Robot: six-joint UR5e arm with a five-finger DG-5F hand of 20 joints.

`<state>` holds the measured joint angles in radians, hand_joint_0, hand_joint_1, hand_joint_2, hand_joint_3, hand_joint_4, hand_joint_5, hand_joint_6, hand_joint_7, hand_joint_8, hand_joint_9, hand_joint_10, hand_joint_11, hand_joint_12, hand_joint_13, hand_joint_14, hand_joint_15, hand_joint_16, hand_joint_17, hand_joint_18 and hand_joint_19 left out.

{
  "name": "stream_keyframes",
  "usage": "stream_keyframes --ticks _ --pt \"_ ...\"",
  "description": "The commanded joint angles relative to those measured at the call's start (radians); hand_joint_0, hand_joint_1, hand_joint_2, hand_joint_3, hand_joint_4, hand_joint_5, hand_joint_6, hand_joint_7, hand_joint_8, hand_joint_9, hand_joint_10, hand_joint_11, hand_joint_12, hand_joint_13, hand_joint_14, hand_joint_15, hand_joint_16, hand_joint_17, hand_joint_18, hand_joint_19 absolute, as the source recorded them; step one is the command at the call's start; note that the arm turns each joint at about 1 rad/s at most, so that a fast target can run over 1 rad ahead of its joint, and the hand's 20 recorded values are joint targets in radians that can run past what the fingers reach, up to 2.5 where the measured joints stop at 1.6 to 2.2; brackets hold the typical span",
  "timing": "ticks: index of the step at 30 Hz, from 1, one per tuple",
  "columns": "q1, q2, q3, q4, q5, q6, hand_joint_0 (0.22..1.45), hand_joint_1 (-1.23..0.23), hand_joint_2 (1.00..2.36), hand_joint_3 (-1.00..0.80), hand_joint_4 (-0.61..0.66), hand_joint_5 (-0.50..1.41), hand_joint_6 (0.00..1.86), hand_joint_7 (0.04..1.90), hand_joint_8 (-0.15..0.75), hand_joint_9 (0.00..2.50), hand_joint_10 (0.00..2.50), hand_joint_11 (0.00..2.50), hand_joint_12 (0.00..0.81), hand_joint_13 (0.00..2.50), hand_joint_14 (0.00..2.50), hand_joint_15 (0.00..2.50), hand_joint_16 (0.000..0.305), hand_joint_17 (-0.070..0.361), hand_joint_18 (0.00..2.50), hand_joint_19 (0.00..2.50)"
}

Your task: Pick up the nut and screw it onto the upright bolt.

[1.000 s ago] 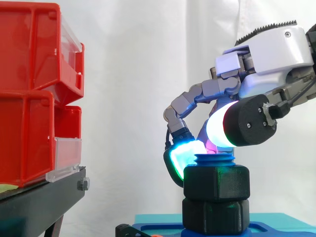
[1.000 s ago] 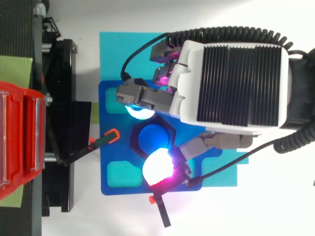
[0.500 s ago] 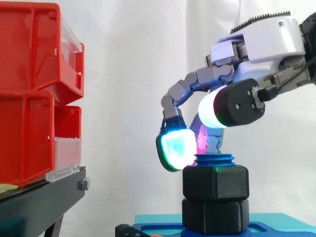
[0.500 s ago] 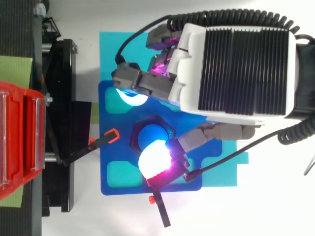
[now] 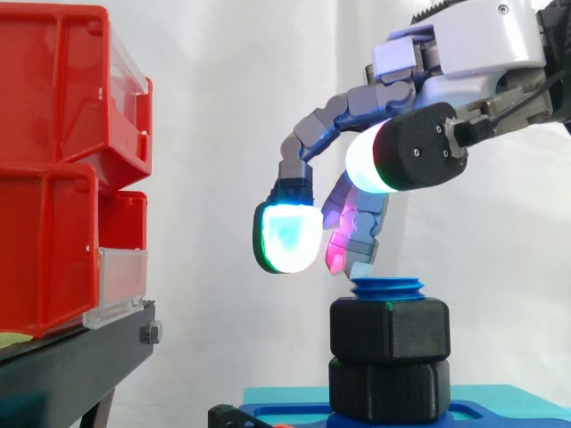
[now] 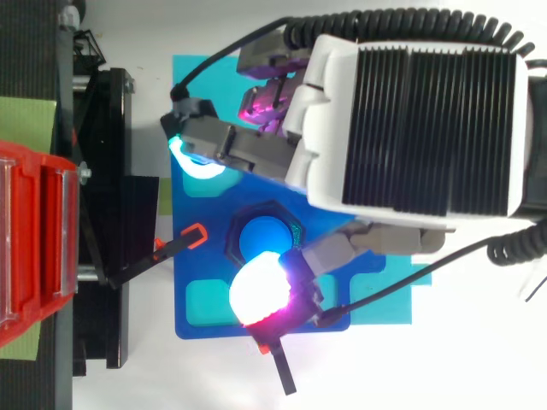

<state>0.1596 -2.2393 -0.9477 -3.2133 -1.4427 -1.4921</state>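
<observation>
Two black hexagonal pieces stand stacked at the lower centre-right of the side view. The upper one is the nut [image 5: 390,330], and it rests directly on a matching hex block [image 5: 388,390]. The blue threaded end of the upright bolt [image 5: 386,288] pokes out just above the nut. From above, the nut [image 6: 232,243] is a dark ring around the bolt's round blue top [image 6: 263,237], near the middle of a blue base plate [image 6: 205,265] that lies on a teal mat [image 6: 192,85].

The hand [image 5: 464,62] hangs above the bolt, entering from the upper right, with its fingers spread wide and loosely bent. It holds nothing and touches nothing. A cyan-green fingertip [image 5: 285,236] sits out to the left of the nut and higher than it. A white pad [image 5: 361,165] is higher still, almost over the bolt. A magenta pad [image 5: 337,254] hangs lowest, near the level of the bolt's top. In the top view the cyan pad [image 6: 190,161] lies toward the upper left of the plate and the white pad [image 6: 256,290] just below the nut, so the bolt falls in the open gap between them.

Red bins [image 5: 53,160] on a black stand [image 5: 71,366] take up the left edge.
</observation>
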Motion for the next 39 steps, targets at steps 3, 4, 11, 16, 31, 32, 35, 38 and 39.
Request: stream_keyframes --ticks 3,4,11,16,31,32,35,38,39 --pt "0.020 -0.016 -0.003 0.018 0.016 0.007 0.51 -0.33 1.00 -0.50 0.24 -0.09 0.50 0.82 0.267 1.13 0.00 0.00 0.205 0.94 0.00 0.00 0.023 0.051 0.71 0.14" --pt "0.021 -0.023 -0.006 0.021 0.015 0.010 0.51 -0.33 1.00 -0.50 0.24 -0.09 0.50 0.82 0.263 1.13 0.00 0.00 0.205 0.94 0.00 0.00 0.023 0.051 0.71 0.14" --pt "0.032 -0.039 -0.006 0.030 0.011 0.058 0.51 -0.33 1.00 -0.50 0.25 -0.09 0.50 0.85 0.267 1.12 0.00 0.00 0.203 0.95 0.00 0.00 0.023 0.051 0.71 0.14" --pt "0.034 -0.039 -0.006 0.013 0.010 0.058 0.51 -0.33 1.00 -0.50 0.28 -0.07 0.50 0.93 0.265 1.13 0.00 0.00 0.204 0.95 0.00 0.00 0.023 0.051 0.71 0.15" --pt "0.040 -0.039 -0.008 0.010 0.002 0.056 0.52 -0.34 1.00 -0.50 0.29 -0.05 0.50 1.12 0.272 1.15 0.00 0.01 0.198 0.99 0.00 0.01 0.022 0.050 0.74 0.16" --pt "0.038 -0.039 -0.010 0.009 0.002 0.056 0.52 -0.34 1.00 -0.50 0.29 -0.05 0.50 1.12 0.274 1.15 0.00 0.00 0.198 0.99 0.00 0.01 0.022 0.049 0.74 0.17" --pt "0.040 -0.039 -0.008 0.006 0.002 0.056 0.52 -0.34 1.00 -0.50 0.30 -0.05 0.50 1.15 0.270 1.15 0.00 0.01 0.196 0.99 0.00 0.01 0.022 0.049 0.75 0.16" --pt "0.040 -0.039 -0.010 -0.002 0.001 0.056 0.52 -0.34 1.00 -0.50 0.29 -0.04 0.50 1.16 0.269 1.15 0.00 0.01 0.198 1.00 0.00 0.01 0.022 0.049 0.75 0.17" --pt "0.040 -0.039 -0.010 -0.003 0.001 0.056 0.52 -0.34 1.00 -0.50 0.29 -0.04 0.50 1.17 0.270 1.15 0.00 0.01 0.196 1.00 0.00 0.01 0.022 0.049 0.75 0.17"
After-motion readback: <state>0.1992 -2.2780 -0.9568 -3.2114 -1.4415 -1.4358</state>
